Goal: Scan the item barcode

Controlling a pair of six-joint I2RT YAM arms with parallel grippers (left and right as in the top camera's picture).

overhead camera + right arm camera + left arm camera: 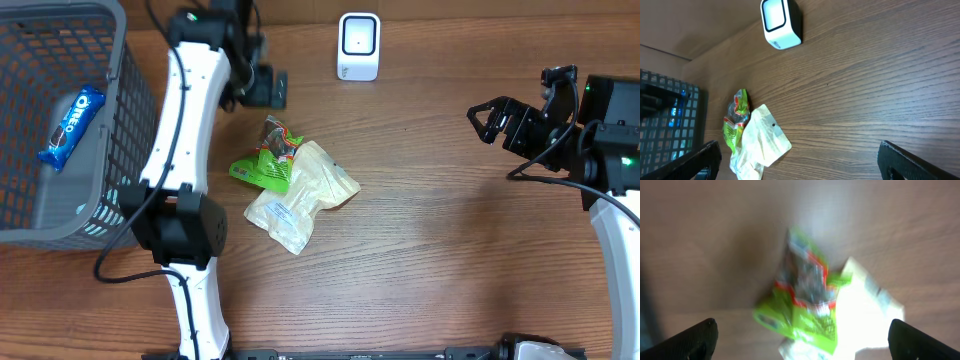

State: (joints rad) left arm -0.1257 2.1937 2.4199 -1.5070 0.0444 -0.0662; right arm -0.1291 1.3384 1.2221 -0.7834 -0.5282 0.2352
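A green snack packet [268,158] lies on the wooden table, partly overlapping a cream pouch [300,196]. The white barcode scanner [358,45] stands at the back centre. My left gripper [267,88] hovers just behind the green packet and is open, holding nothing. In the blurred left wrist view the green packet [807,300] and the cream pouch [867,310] lie below the wide-apart left gripper [802,340]. My right gripper [492,120] is open and empty at the far right. The right wrist view shows the scanner [781,22], the packet [735,122] and the pouch [762,142].
A grey wire basket [118,150] at the left holds a blue Oreo pack [72,125]. The left arm's white links run along the basket's right side. The basket's mesh [665,130] also shows in the right wrist view.
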